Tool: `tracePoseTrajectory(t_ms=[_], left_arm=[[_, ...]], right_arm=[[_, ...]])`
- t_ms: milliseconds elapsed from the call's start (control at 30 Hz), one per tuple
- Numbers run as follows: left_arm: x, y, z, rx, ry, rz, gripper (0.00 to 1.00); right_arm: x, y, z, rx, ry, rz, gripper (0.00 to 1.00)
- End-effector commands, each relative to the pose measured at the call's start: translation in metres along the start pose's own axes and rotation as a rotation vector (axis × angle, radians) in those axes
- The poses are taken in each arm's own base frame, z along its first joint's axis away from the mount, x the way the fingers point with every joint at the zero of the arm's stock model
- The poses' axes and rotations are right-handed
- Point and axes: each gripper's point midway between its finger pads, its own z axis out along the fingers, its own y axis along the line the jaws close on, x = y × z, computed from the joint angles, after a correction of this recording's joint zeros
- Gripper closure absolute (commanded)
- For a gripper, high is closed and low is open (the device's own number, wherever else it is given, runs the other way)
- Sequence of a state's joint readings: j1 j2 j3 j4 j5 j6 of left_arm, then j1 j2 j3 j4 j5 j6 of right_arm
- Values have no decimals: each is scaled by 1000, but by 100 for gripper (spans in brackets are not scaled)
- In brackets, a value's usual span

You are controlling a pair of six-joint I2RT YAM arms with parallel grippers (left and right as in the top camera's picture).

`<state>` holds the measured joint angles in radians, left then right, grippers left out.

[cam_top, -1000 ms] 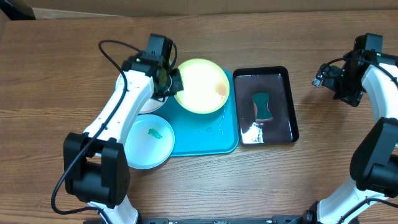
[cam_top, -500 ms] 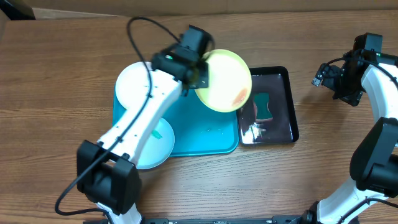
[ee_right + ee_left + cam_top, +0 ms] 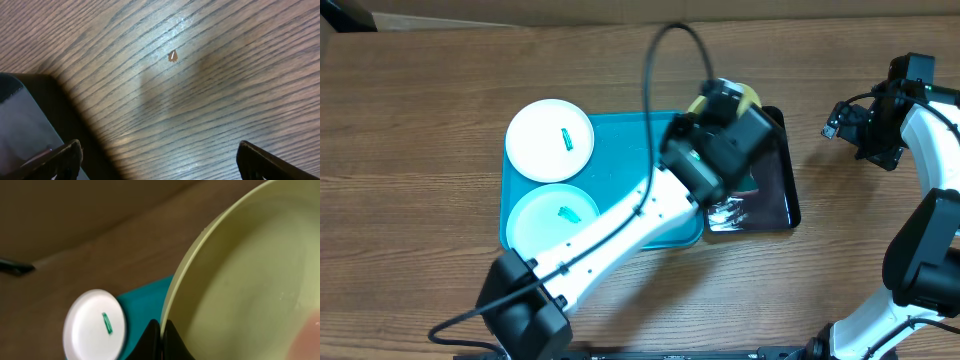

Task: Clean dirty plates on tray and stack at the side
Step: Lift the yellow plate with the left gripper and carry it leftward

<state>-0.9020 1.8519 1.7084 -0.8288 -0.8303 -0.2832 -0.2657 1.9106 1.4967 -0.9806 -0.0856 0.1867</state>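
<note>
While the left tool pinches the yellow-green plate, the right tool gapes open.

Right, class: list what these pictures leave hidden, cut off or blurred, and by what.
Overhead: yellow-green round plastic plate, mostly covered by the left arm.
Overhead: inside of the glossy black rectangular tray, largely under that arm.
Left wrist: the plate's right side, cut by the frame edge.

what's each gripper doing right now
left gripper: closed on the rim of the yellow-green plate
right gripper: open, holding nothing
</note>
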Motion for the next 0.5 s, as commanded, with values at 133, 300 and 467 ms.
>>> tracePoseTrajectory(t_ms=[133,300,467], left_arm=[[-42,30,-42,-331,-196,99,96],[-53,25,-58,-369,-243,133,96],[-57,22,-62,-362,-263,113,96]], right_arm=[[-6,2,-5,-1,-24,3,0],[-6,2,-5,-1,-24,3,0],[-6,2,-5,-1,-24,2,0]])
